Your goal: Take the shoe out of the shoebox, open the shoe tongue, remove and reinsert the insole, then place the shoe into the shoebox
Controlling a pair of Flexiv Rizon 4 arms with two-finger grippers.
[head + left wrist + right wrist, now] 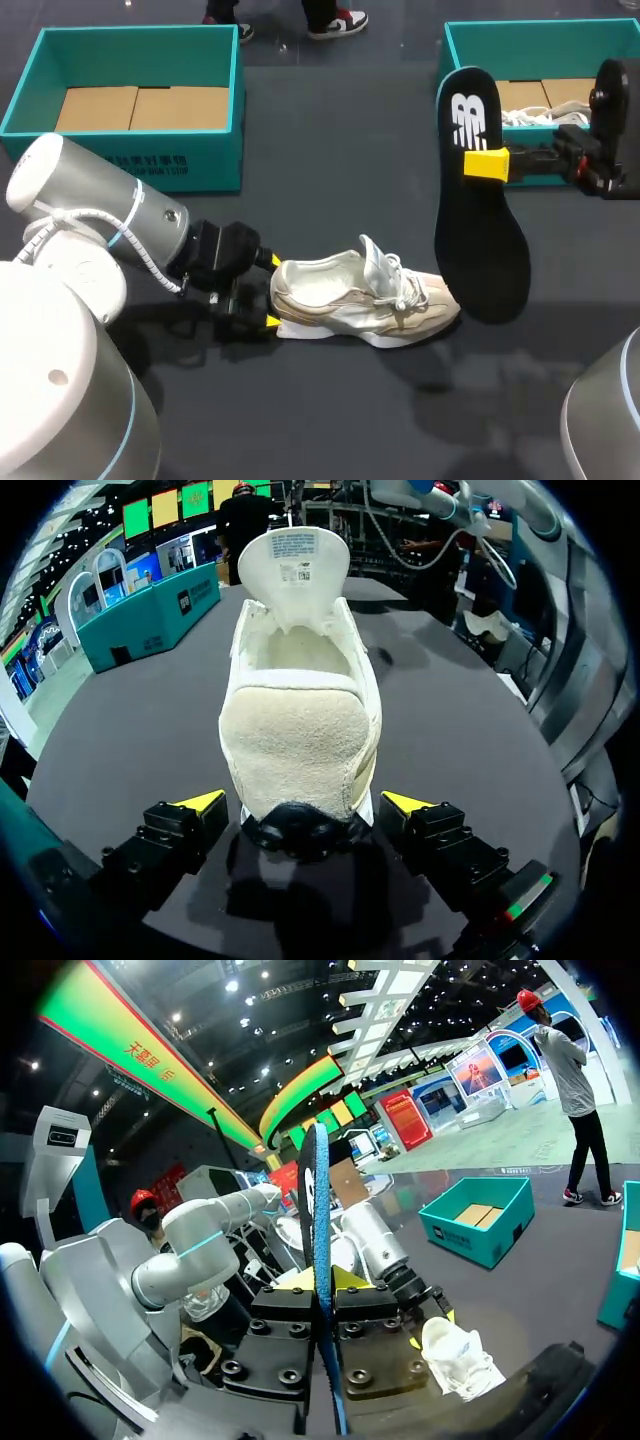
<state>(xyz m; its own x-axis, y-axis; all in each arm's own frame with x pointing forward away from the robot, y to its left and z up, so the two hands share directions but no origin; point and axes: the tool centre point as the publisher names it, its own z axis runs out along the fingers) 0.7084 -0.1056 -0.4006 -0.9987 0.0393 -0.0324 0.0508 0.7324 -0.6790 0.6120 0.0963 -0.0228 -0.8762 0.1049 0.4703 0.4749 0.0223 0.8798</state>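
A cream sneaker (360, 298) lies on its sole on the dark table, heel toward my left arm, tongue pulled up. My left gripper (272, 291) stands open, one yellow tip on each side of the heel (295, 750), which sits between the fingers (200, 802) without being pinched. My right gripper (487, 164) is shut on a black insole (480, 200), held upright on edge above the shoe's toe. In the right wrist view the insole (322, 1250) runs as a thin blue-edged strip between the closed fingers, and the sneaker (458, 1357) lies beyond.
A teal shoebox (135, 100) with a cardboard floor stands at the back left. A second teal box (470, 45) at the back right holds another white shoe (545, 117) behind my right arm.
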